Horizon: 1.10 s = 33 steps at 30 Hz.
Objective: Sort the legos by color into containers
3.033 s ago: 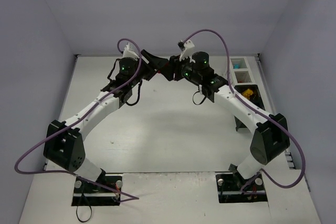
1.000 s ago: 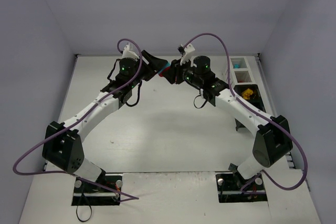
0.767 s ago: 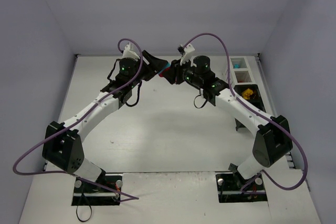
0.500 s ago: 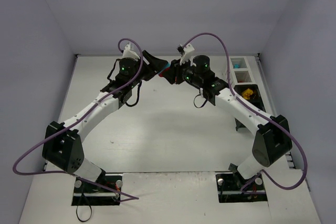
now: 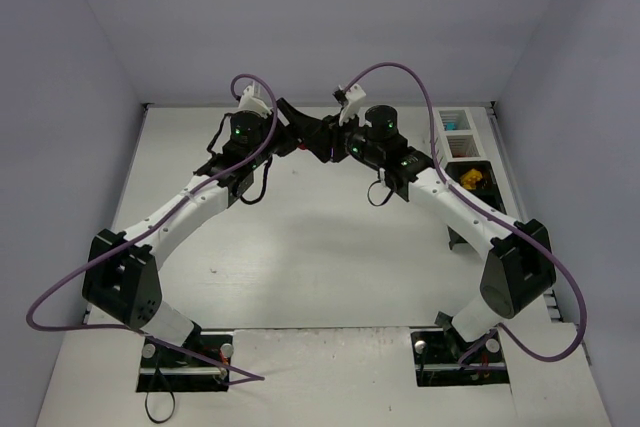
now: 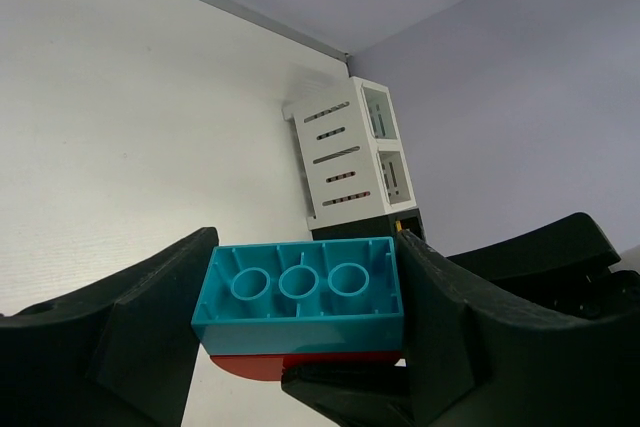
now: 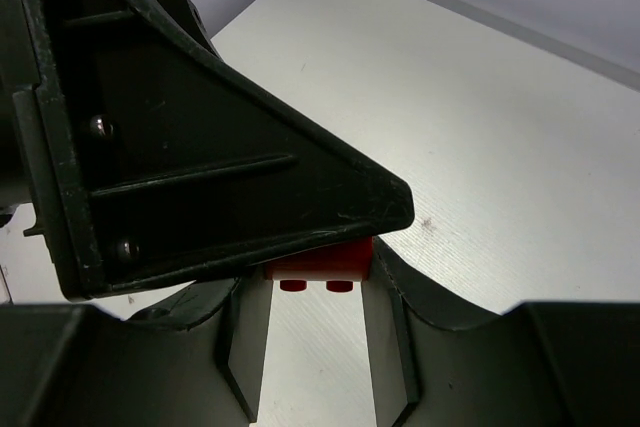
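My left gripper [image 6: 305, 297] is shut on a cyan brick [image 6: 300, 292], seen from its hollow underside. A red brick [image 6: 250, 362] is stuck under it. My right gripper [image 7: 315, 292] is shut on that red brick [image 7: 320, 261], its studs pointing toward the camera. In the top view the two grippers, left [image 5: 303, 131] and right [image 5: 323, 139], meet tip to tip above the back middle of the table, and they hide the cyan brick there. The containers stand at the far right: white slatted bins [image 5: 456, 127] and a black bin [image 5: 470, 177] holding yellow legos [image 5: 472, 181].
The bin row shows in the left wrist view, white slatted [image 6: 345, 162] behind black [image 6: 365, 227]. The left gripper's black finger [image 7: 180, 147] fills the upper left of the right wrist view. Grey walls enclose the table on three sides.
The left gripper has pushed a little right, closer against the right gripper. The cyan brick seen between them in the top view is now covered.
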Motion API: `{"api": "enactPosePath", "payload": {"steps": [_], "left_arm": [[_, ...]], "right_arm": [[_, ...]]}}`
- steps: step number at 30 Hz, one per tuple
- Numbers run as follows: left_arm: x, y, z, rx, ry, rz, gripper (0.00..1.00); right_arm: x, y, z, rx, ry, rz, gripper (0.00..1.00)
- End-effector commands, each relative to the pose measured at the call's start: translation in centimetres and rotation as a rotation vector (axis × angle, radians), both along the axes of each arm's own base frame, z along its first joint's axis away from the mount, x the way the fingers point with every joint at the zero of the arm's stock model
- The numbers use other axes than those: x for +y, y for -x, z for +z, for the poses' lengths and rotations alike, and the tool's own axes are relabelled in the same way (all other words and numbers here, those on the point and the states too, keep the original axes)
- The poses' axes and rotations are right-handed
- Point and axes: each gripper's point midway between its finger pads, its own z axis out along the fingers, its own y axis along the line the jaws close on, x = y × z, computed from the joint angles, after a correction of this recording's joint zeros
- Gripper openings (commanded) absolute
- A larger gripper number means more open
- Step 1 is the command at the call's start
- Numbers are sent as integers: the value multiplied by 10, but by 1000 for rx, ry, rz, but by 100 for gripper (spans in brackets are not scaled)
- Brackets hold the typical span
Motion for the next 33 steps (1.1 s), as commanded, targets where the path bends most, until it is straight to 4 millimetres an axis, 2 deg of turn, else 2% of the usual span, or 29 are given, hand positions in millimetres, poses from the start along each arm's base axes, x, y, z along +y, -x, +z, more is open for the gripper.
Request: {"api": "enactPosePath", "payload": {"steps": [1,5,6,9,14,21,28,29,31,32,33], "left_arm": [[-1,3,35,-97,33,-10,61],[1,2,39,-103,38,1,62],[3,2,39,-103,37,7,66],[7,1,44,-112,35,23,69],[13,-2,51,-127,32,44,69],[16,-3,47,-120,31,52,67],[15,-2,45,-117,32,48,47],[16,-1,46,-120,35,48,38],[16,-1,44,-116,33,51,28],[19,-2,44,-116,32,62,18],[19,-2,42,-113,29,66,13]], "right_arm": [[9,-1,49,-125,-70,30,0],[8,0,44,-118,-63,29,0],[7,0,41,-114,-59,28,0],[6,1,36,-105,-53,26,0],[4,3,30,-92,-46,23,0],[4,5,30,-94,-44,25,0],[3,5,31,-93,-45,23,0],[3,5,31,-95,-45,20,0],[3,5,32,-99,-44,21,0],[2,5,30,-95,-39,17,0],[0,6,29,-93,-34,14,0]]}}
